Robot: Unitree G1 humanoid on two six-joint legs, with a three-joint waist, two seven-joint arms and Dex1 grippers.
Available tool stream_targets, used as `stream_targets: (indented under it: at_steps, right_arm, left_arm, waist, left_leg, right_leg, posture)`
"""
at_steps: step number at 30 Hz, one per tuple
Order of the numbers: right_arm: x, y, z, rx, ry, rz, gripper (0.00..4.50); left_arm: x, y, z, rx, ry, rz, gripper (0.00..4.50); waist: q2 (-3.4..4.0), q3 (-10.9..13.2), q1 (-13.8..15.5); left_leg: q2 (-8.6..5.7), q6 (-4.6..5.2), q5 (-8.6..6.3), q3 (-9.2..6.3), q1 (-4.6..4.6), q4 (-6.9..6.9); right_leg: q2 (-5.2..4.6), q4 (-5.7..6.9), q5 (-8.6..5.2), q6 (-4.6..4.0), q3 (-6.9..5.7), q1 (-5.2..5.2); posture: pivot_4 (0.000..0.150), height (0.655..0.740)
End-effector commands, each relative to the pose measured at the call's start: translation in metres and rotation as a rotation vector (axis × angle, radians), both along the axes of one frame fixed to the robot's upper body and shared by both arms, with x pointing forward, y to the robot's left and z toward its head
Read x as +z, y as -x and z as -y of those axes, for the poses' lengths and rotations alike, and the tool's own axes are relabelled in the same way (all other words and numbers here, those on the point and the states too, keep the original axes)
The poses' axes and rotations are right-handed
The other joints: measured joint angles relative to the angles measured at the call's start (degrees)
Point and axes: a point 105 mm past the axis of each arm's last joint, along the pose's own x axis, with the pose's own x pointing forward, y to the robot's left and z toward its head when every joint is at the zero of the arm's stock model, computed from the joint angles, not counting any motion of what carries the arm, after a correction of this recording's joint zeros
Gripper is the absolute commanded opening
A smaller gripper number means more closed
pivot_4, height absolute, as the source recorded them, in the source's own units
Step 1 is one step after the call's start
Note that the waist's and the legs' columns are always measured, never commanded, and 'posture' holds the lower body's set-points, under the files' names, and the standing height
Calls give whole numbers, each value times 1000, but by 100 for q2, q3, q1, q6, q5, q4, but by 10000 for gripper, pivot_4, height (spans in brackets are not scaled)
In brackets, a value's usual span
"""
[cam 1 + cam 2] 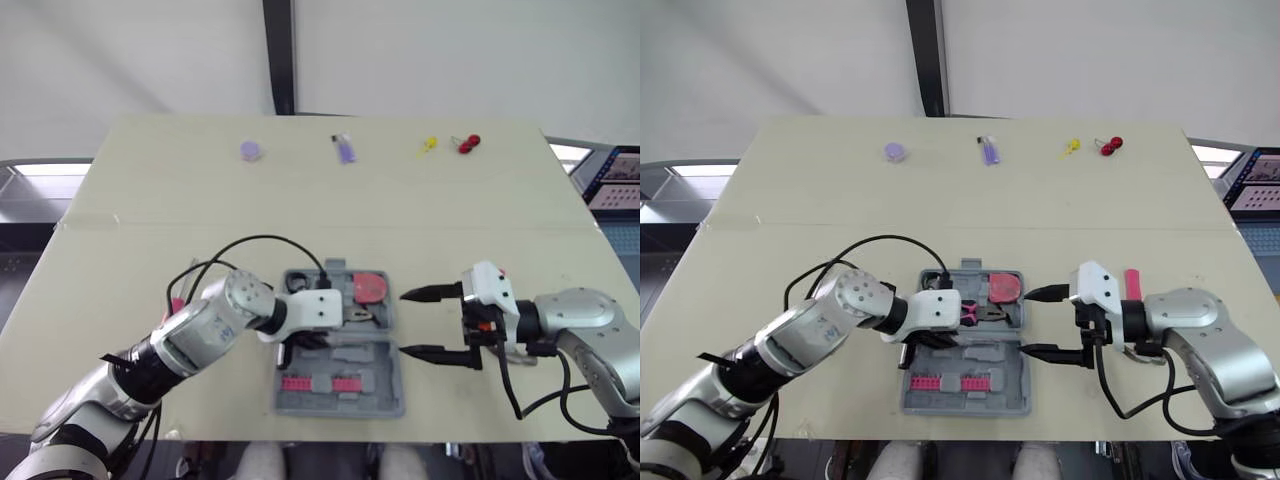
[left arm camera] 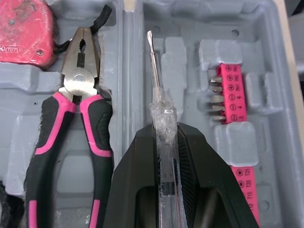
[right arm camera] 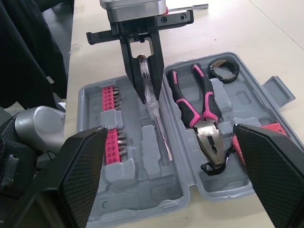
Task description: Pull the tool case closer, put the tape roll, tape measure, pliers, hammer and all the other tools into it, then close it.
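Grey plastic tool case (image 3: 152, 190) lies open and flat on the beige table (image 1: 200, 200), at the near edge, between the two arms.

Writing: the red tape measure (image 2: 23, 23) carries white lettering ending in "0mm". The pink bit strip (image 2: 232, 104) bears small size marks such as "T20" and "T15".

Contents:
- One half holds the tape measure, the pink-and-black pliers (image 2: 80, 71) seated in their recess, and a black tape roll (image 3: 224, 79) in the corner pocket.
- The other half holds the bit strip.

The left gripper (image 3: 146, 95) is over the case. Its fingers pinch the clear handle of a screwdriver (image 2: 164, 128), whose blade points along a moulded slot.

The right gripper (image 1: 405, 322) is just beside the case's right edge, fingers spread wide and holding nothing.
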Motion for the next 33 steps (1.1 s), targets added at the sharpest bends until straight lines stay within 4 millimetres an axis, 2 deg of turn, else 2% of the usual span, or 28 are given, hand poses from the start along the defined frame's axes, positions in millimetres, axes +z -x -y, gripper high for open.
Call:
stream_targets:
  at_steps: [1,24,33]
  right_arm:
    - [11,1,2,-5,10,57,45000]
    - [9,2,4,-32,15,58,45000]
    - [7,2,5,-34,18,50,45000]
  left_arm:
    - [-3,2,-1,-30,-25,35,767]
    - [-14,-2,3,-36,-35,58,767]
    - [-16,1,5,-37,-30,43,767]
  waist:
    - [0,0,1]
    - [0,0,32]
    - [0,0,66]
  left_leg:
    - [0,1,0,-1,-1,2]
    - [0,4,-2,-9,-20,27]
    - [0,5,-2,-11,-45,41]
  right_leg:
    - [0,0,0,0,0,0]
    - [0,7,0,1,-5,-3]
    - [-1,28,1,1,-3,-34]
  posture:
    - [1500,7400]
    - [1500,7400]
    - [1500,7400]
